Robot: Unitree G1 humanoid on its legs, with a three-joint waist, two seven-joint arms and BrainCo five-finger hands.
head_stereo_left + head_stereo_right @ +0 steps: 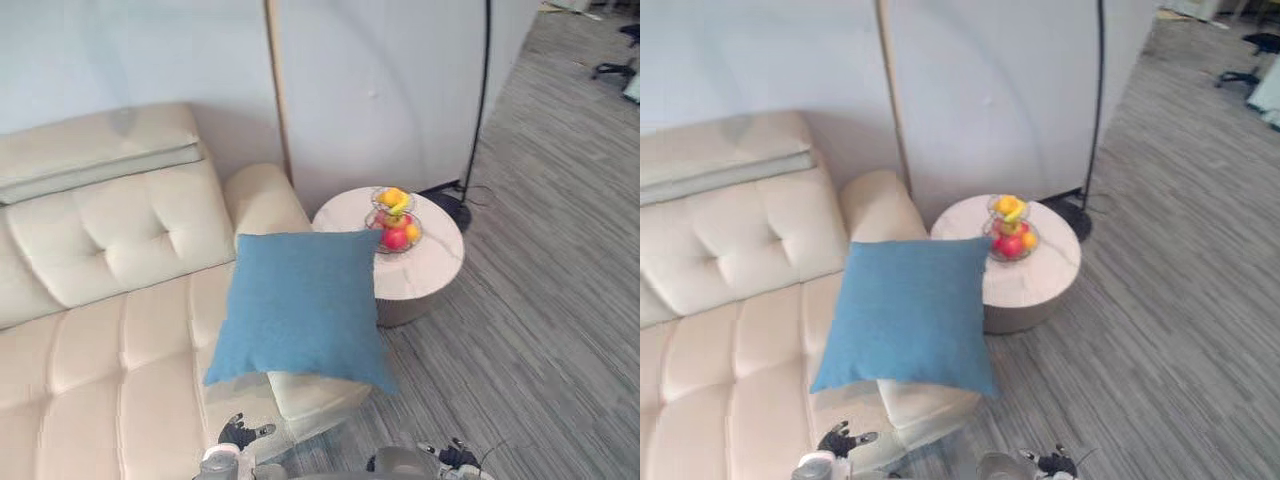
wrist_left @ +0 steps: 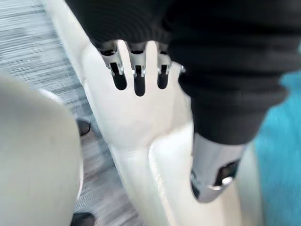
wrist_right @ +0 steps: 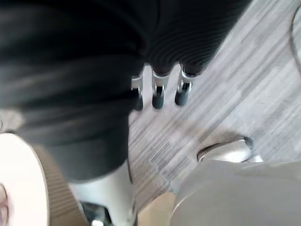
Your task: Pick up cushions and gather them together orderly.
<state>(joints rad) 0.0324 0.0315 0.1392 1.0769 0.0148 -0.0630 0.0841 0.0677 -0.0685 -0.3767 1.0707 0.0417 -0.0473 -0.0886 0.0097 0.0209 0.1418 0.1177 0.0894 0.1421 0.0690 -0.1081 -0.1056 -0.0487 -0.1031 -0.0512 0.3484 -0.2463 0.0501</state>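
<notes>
Left eye view: cushion [image 1: 300, 305] on sofa [image 1: 100, 340]

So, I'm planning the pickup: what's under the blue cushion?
The blue cushion rests across the cream sofa's right armrest, partly over the seat. Its lower right corner juts past the armrest's edge. The seat patch beneath it is covered, so anything there is unseen.

Cushion [image 1: 300, 305] on the right end of the sofa [image 1: 110, 300], near right corner past the armrest edge, armrest [image 1: 265, 195] under it, round side table [image 1: 435, 265] right of the sofa, tiered fruit basket [image 1: 396, 222] on the table, floor lamp base [image 1: 452, 211] behind the table, near the far wall [image 1: 380, 80].
</notes>
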